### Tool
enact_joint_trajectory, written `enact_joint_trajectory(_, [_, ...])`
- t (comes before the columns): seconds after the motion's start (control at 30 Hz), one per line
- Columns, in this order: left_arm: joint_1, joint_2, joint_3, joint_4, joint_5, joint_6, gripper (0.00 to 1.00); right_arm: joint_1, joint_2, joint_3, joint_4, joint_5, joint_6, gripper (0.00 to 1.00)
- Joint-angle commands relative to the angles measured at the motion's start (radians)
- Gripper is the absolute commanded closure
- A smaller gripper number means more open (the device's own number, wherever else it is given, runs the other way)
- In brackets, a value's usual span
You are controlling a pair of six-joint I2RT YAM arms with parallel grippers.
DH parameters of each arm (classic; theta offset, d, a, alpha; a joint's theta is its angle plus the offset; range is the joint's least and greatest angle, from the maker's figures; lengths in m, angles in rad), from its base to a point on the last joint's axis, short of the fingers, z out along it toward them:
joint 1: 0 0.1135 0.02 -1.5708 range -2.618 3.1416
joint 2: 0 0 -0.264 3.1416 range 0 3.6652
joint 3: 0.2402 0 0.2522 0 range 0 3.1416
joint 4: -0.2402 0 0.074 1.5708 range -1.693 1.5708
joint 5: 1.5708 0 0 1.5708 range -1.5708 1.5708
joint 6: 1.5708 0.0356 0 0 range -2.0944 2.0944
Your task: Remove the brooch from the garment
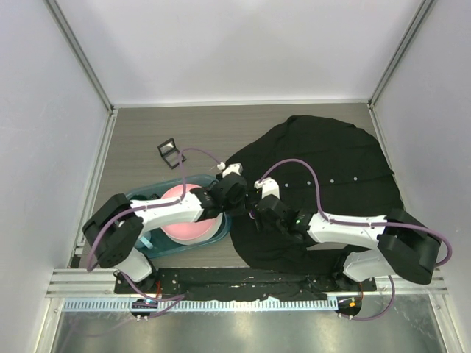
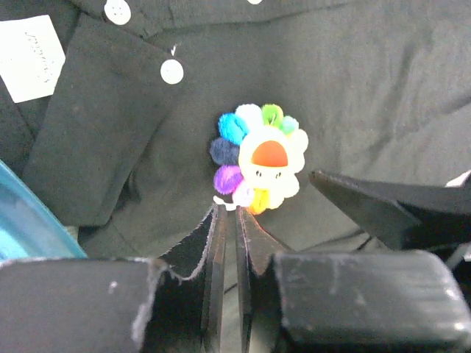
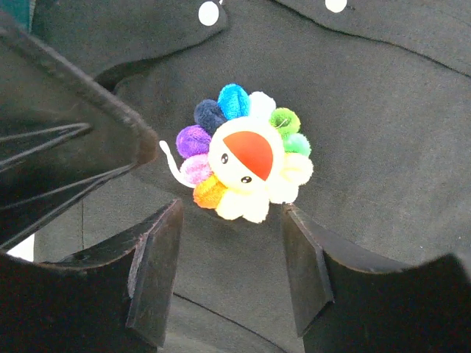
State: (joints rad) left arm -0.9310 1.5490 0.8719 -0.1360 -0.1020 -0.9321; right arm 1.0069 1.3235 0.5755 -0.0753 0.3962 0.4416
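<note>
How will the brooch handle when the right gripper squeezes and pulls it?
The brooch looks plush, so its petals probably squash rather than crack; small and fluffy, likely light. The creased garment beneath looks floppy and may lift with it.

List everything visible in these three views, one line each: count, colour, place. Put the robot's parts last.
brooch: one, multicoloured petals around a cream face, on the garment
garment: one, black, spread over the table's right side
buttons: several, white, on the garment
label: one, white, on the garment near the buttons
tub: one, teal, near left of table
dish: one, pink, inside the tub
small stand: one, black, beyond the tub
table: one, grey-brown
left gripper: one, black, fingers nearly together at the brooch's lower edge
right gripper: one, black, open, fingers either side of the brooch
</note>
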Motion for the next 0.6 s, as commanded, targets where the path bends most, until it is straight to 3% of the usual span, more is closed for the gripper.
enact_joint_trajectory(0.0, [-0.006,0.062,0.09,-0.063,-0.082,0.033,0.9,0.006,-0.007,-0.002,0.06,0.03,0.0,0.4])
enact_joint_trajectory(0.1, [-0.008,0.08,0.095,-0.099,-0.119,0.027,0.96,0.006,-0.021,-0.005,0.065,0.018,0.006,0.4])
enact_joint_trajectory(0.37, [-0.019,-0.001,-0.016,-0.212,-0.281,-0.039,0.96,0.006,-0.053,-0.019,0.063,0.017,0.008,0.39])
enact_joint_trajectory(0.57, [0.027,-0.101,-0.099,-0.28,-0.328,-0.074,0.95,0.006,-0.038,-0.019,0.069,0.01,0.002,0.39])
